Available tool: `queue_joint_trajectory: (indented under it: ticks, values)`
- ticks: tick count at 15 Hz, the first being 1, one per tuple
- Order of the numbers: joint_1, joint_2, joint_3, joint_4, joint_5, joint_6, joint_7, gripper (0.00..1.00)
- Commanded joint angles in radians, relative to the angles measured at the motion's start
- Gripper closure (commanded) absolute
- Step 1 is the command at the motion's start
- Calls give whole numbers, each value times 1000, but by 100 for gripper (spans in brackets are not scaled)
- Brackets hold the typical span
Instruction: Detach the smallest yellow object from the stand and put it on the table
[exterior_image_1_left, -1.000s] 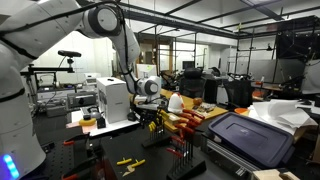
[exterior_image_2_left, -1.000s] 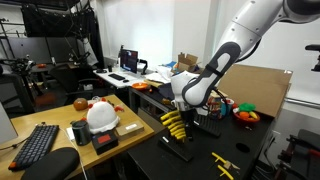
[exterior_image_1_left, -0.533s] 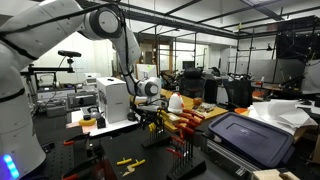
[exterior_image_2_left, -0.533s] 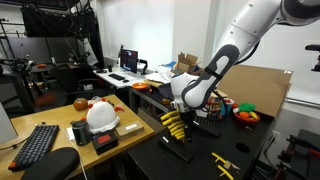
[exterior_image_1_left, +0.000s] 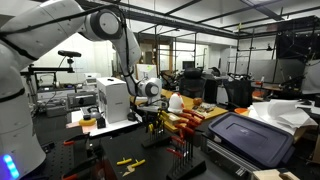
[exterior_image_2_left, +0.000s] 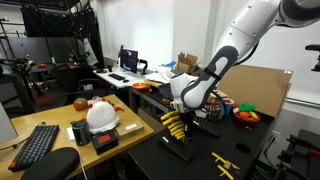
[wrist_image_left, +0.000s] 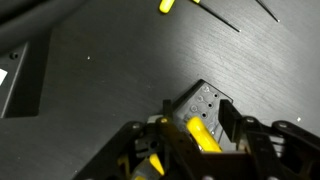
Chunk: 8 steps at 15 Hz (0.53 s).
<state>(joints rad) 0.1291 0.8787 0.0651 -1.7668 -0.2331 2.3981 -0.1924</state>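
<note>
Up top on the stand (exterior_image_2_left: 177, 128), the smallest yellow object (wrist_image_left: 204, 134) sits in its slot. The end effector (wrist_image_left: 198, 122) straddles it, presumably so it can be pulled straight off. Jaws look partway closed around it, but I can't tell if they're actually gripping yet. The black table (wrist_image_left: 90, 80) waits below, with other loose yellow tools (wrist_image_left: 167, 5) lying on it.
</note>
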Motion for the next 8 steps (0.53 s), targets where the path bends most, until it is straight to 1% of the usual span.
queue_joint_trajectory:
  ticks: [1, 2, 3, 4, 5, 6, 8]
  values:
    - [-4, 8, 2, 17, -1, 1, -9, 79]
    - [-5, 8, 2, 18, 1, 1, -9, 86]
    - [-6, 7, 4, 16, 4, 0, -6, 95]
    - [-5, 4, 3, 11, 5, 7, -1, 99]
    - [-4, -1, 2, 4, 8, 16, 10, 98]
    - [-5, -3, 4, 1, 14, 15, 14, 95]
    - [-8, -8, 7, -6, 32, 16, 30, 95]
